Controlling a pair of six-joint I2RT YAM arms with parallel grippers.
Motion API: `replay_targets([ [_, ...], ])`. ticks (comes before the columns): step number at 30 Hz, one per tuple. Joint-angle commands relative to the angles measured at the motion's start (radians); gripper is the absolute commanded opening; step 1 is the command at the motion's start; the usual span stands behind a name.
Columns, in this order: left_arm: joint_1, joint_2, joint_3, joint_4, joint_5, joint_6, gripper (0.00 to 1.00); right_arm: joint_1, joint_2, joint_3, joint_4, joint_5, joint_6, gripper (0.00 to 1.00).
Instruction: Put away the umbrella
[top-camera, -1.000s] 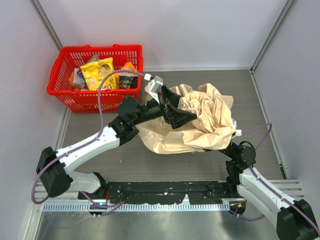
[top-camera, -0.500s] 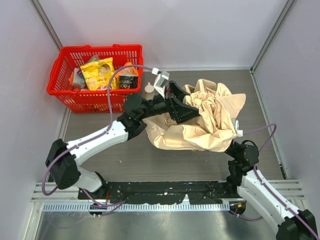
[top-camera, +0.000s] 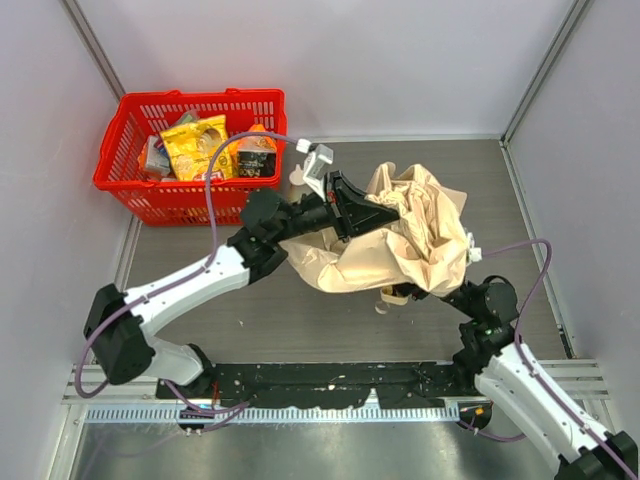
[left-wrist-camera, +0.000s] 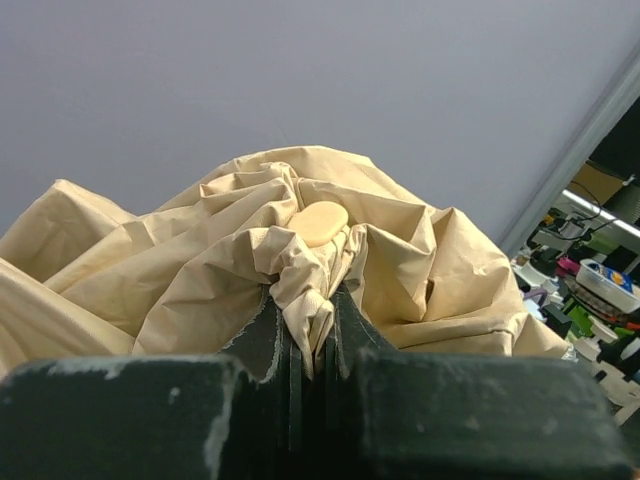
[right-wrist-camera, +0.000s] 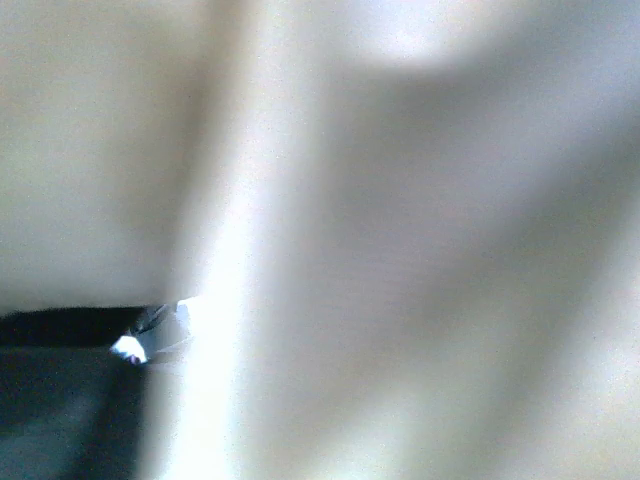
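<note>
The left gripper (left-wrist-camera: 305, 335) pinches a fold of the crumpled beige fabric umbrella (top-camera: 405, 235) beside its pale round cap (left-wrist-camera: 322, 222); the right gripper hides under the canopy, jaws unreadable. Bunched right of the middle of the table (top-camera: 250, 320), the umbrella probably runs from cap, farther back, to pale knob handle (top-camera: 396, 294) nearside. Gathering is in hand; next it needs furling around the shaft.

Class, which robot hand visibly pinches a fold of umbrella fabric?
The left hand, shut on an umbrella fold; the right hand is hidden under fabric.
</note>
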Motion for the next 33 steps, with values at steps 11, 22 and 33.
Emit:
replay_targets([
  [11,0.081,-0.332,-0.089,-0.226,-0.385,0.214,0.00,0.002,-0.168,0.357,-1.176,0.750,0.090,0.74],
  [22,0.087,-0.251,0.038,-0.435,-0.616,-0.070,0.00,0.002,-0.068,0.549,-0.874,0.086,0.038,0.51],
  [33,0.086,-0.179,0.021,-0.321,-0.524,-0.108,0.00,0.003,0.010,0.539,-0.724,0.262,0.216,0.68],
])
